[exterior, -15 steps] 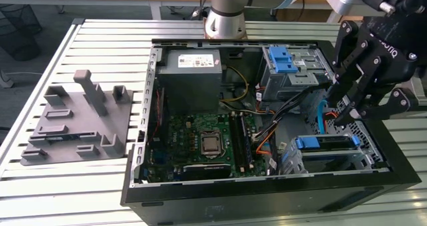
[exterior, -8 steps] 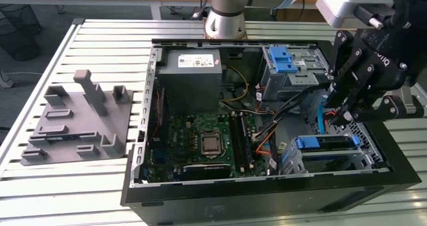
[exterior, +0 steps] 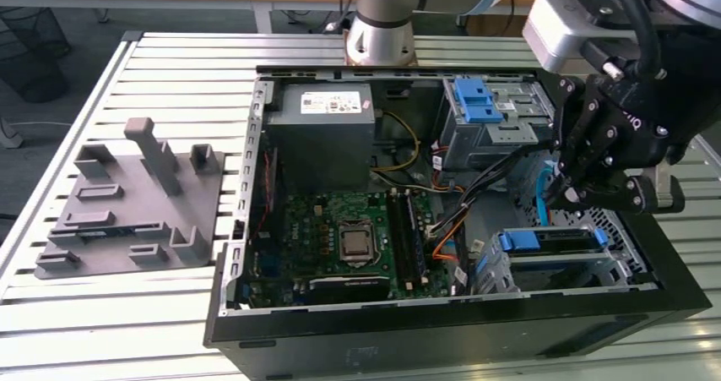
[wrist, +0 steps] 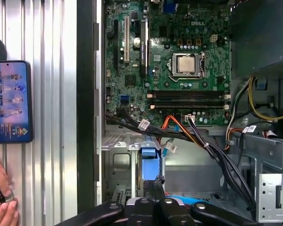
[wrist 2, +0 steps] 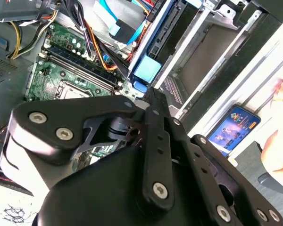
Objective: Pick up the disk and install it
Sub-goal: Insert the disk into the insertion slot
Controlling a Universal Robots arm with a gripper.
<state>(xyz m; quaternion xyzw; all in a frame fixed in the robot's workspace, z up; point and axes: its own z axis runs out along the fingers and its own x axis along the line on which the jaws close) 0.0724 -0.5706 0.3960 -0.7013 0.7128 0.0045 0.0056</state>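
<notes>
The disk (exterior: pixel 560 239) lies in the lower drive bay at the front corner of the open computer case, on the exterior view's right. Its blue end (exterior: pixel 518 240) faces the motherboard. That blue end shows in both wrist views (wrist 2: pixel 147 69) (wrist: pixel 148 159), framed by the bay's metal walls. My black gripper (exterior: pixel 569 198) hangs just above the bay with its fingers together and nothing between them. Its tip (wrist 2: pixel 153 95) (wrist: pixel 155 181) sits close over the disk's blue end; I cannot tell whether it touches.
A light-blue flat cable (exterior: pixel 544 191) runs beside the gripper among orange and black wires. The upper drive cage with a blue latch (exterior: pixel 479 102), the power supply (exterior: pixel 327 115) and the motherboard (exterior: pixel 349 242) crowd the case. A grey fixture (exterior: pixel 124 204), a phone (wrist: pixel 10 101) and a person's hand (wrist: pixel 0 193) are on the table.
</notes>
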